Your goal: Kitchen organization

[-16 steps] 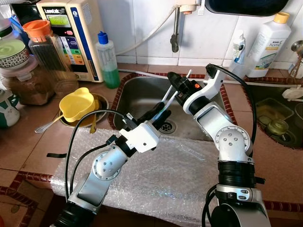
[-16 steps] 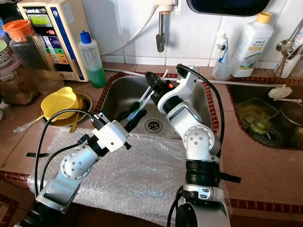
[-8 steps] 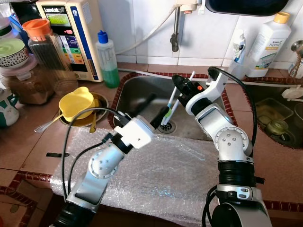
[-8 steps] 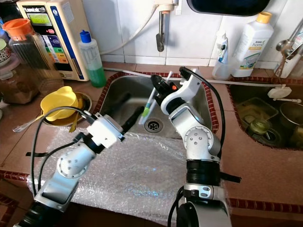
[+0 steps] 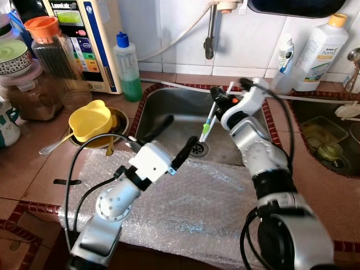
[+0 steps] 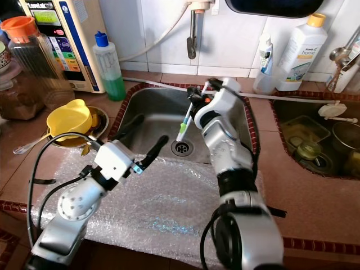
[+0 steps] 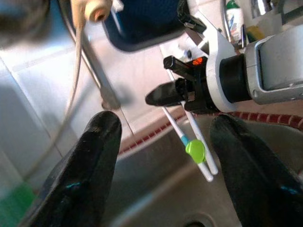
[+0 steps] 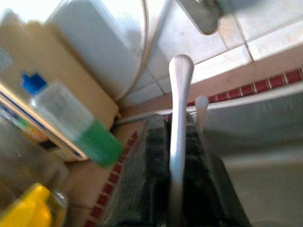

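— bubble wrap sheet lies nearest, spread on the terracotta tiled counter in front of the steel sink. what's over it?

— the left gripper, reaching past the sheet's far edge to the sink, its two black fingers spread wide with nothing between them.

— and the right gripper?

— over the sink basin, clamped on white-handled toothbrushes; the left wrist view shows two thin stems side by side, one with a lime-green piece partway along it.

— which way do they run?

— long axis steep, slightly tilted. the handle ends point down toward the drain, the heads stick up past the fingers toward the tiled wall.

— what could go wrong?

— my guess: the pinch sits on slim, smooth handles, so a quick swing could let one pivot or slip into the basin. the left fingers are close too; a clumsy pass could knock the handle ends.

— beyond that?

— a green soap bottle with a blue cap and a white detergent bottle with a yellow cap stand at the wall.
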You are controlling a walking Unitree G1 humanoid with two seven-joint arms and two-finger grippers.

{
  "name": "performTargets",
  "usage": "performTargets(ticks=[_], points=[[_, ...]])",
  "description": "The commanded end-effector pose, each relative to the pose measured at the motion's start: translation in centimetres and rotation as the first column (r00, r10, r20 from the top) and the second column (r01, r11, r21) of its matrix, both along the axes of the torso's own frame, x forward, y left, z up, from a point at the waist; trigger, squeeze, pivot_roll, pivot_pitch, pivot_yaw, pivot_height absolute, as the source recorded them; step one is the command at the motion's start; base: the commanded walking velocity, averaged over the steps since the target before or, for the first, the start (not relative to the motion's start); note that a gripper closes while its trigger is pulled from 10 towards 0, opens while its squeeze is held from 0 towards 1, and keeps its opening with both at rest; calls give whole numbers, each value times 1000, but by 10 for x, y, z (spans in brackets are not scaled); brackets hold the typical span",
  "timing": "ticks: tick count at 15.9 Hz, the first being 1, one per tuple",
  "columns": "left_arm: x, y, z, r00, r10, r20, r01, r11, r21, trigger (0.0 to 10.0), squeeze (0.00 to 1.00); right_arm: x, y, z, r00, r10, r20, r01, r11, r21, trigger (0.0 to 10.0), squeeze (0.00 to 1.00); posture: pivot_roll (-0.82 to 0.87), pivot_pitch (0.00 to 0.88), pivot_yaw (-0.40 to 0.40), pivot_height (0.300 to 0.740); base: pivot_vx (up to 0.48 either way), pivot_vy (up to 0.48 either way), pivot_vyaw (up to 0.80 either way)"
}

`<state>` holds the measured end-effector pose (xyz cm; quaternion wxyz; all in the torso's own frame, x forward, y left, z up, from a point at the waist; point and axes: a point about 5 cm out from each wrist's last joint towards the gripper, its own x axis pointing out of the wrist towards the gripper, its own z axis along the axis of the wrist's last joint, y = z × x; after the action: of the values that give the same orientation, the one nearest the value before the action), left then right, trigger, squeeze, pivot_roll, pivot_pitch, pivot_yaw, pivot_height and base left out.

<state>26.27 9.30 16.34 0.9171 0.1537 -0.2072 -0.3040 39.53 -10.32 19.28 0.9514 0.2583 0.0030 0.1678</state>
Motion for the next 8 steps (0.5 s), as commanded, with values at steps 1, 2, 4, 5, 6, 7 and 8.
performTargets(ticks=[1,2,4,5,6,7,8], points=[[-1,8,-3,998,21,-67,-22,1000,-22,10000,1000,3,9,0,998,43,46,-36,990,-134,3843,0,125,84,17,740,0,0,0],[-2,11,-5,995,25,-94,-28,999,-30,10000,1000,3,11,-4,996,58,63,-42,972,-229,4902,0,144,88,17,740,0,0,0],[-5,16,-7,992,33,-121,-35,999,-15,10000,1000,2,13,-18,988,114,102,-42,841,-539,10000,0,165,90,20,740,0,0,0],[-7,18,-8,989,40,-140,-42,999,-18,10000,1000,0,12,-25,985,130,109,-30,763,-646,10000,0,172,90,21,740,0,0,0],[-11,20,-10,985,41,-167,-44,999,-14,10000,1000,-1,6,-36,984,149,98,-26,662,-749,10000,0,181,91,23,740,0,0,0],[-13,21,-11,984,38,-175,-40,999,-11,10000,1000,-2,3,-40,984,147,98,-14,616,-787,10000,0,184,91,23,740,0,0,0],[-15,22,-12,981,33,-191,-35,999,-7,10000,1000,-3,0,-44,983,159,95,-14,575,-818,10000,0,185,91,25,740,0,0,0]])
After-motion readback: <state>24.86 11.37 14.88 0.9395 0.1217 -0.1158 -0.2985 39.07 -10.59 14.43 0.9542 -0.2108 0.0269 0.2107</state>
